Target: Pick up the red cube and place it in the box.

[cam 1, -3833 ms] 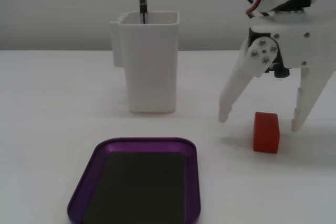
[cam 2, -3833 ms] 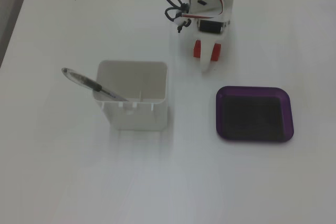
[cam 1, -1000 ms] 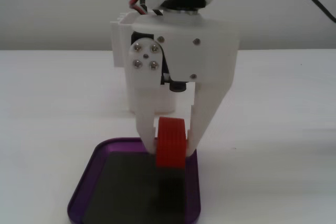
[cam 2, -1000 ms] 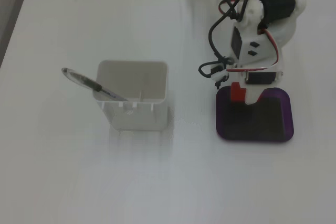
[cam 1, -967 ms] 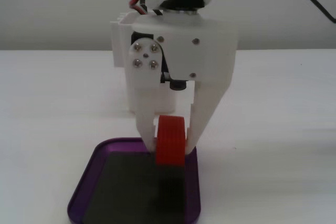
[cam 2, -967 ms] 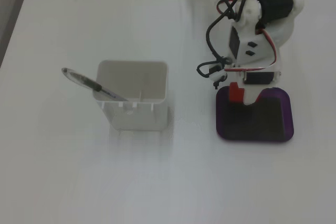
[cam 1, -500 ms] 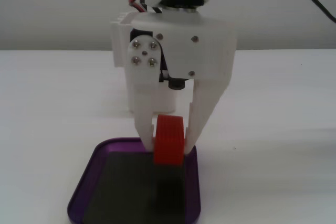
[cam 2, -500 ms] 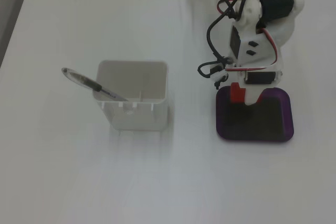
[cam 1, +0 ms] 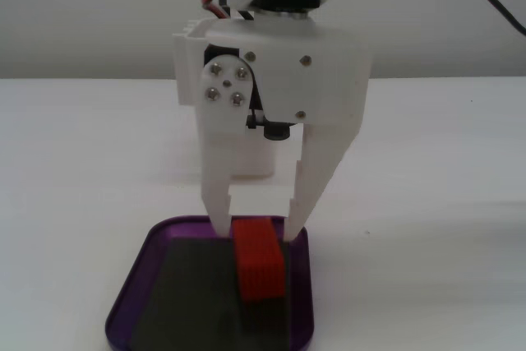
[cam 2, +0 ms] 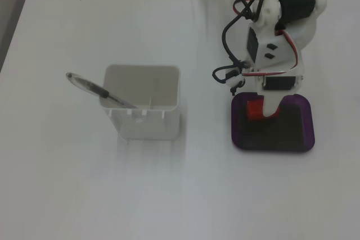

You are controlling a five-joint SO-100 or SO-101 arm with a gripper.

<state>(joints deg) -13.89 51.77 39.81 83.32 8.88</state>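
Note:
The red cube [cam 1: 260, 262] sits between the two white fingers of my gripper [cam 1: 256, 232], which grip its upper part. It hangs just over, or rests on, the dark floor of the purple box [cam 1: 136, 285]; I cannot tell which. In the other fixed view, seen from above, the gripper [cam 2: 264, 114] points down into the back left part of the box [cam 2: 281, 141]. There only a small piece of the red cube [cam 2: 255, 109] shows beside the fingers.
A tall white container [cam 2: 143, 105] with a pen [cam 2: 93, 88] leaning out of it stands on the white table to the left of the box. Black and red cables [cam 2: 236, 43] loop off the arm. The table's left edge runs along the far left.

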